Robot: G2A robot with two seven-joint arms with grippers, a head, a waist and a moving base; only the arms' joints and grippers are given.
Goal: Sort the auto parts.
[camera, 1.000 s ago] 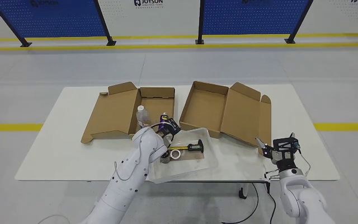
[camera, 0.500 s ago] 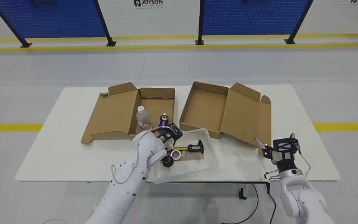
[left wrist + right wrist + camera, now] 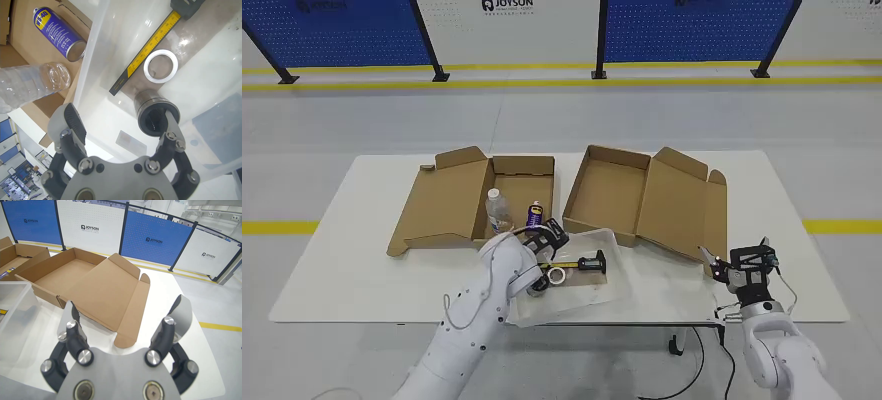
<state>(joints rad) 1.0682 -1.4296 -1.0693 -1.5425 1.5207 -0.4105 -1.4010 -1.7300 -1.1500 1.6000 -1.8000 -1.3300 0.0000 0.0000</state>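
Over the clear plastic tray [image 3: 86,56], the left gripper [image 3: 119,111] is hanging wide open, one fingertip [image 3: 171,121] poking at the bore of the dark steel cylindrical bearing [image 3: 149,102]; straddling its body squarely before squeezing is looking wise. Beyond, a flat silver ring [image 3: 160,69] and a yellow-and-black caliper [image 3: 151,43] are lying; the right gripper [image 3: 124,303] is hovering open, well apart

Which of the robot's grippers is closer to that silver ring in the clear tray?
Left. The left gripper hangs over the tray beside the silver ring; the right gripper hovers to the right of the right-hand cardboard box.
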